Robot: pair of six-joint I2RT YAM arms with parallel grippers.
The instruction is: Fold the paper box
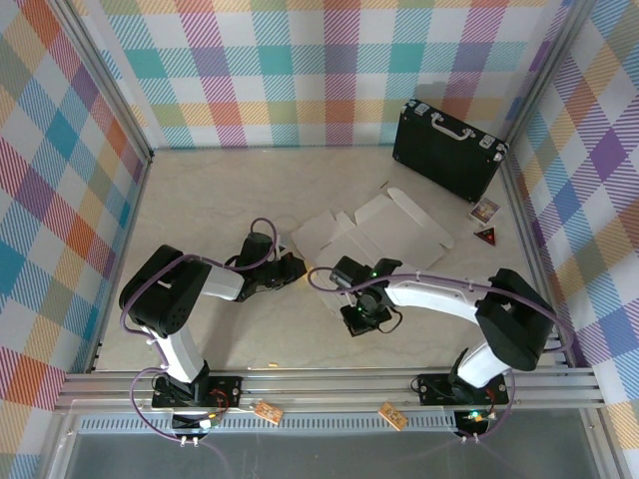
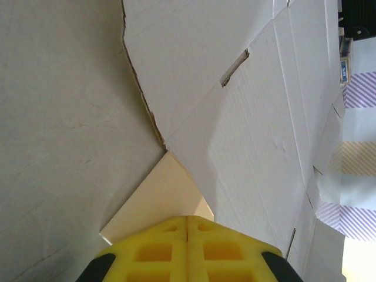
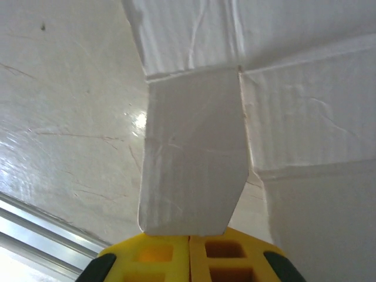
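Note:
The paper box (image 1: 384,225) lies unfolded on the table, white side up, between the two arms. My left gripper (image 1: 291,267) is at its near left corner. In the left wrist view its yellow fingers (image 2: 164,247) are shut on a cream-tan corner flap (image 2: 158,197) that is bent up from the white sheet (image 2: 258,117). My right gripper (image 1: 348,271) is at the box's near edge. Its fingers (image 3: 158,258) are shut on a white tab flap (image 3: 194,153) that is hinged at a crease to the main panel (image 3: 305,117).
A black hard briefcase (image 1: 446,148) stands at the back right, against the checked wall. Two small cards (image 1: 484,210) lie near the right wall. An aluminium rail (image 1: 329,384) runs along the near edge, and checked walls close in the three other sides.

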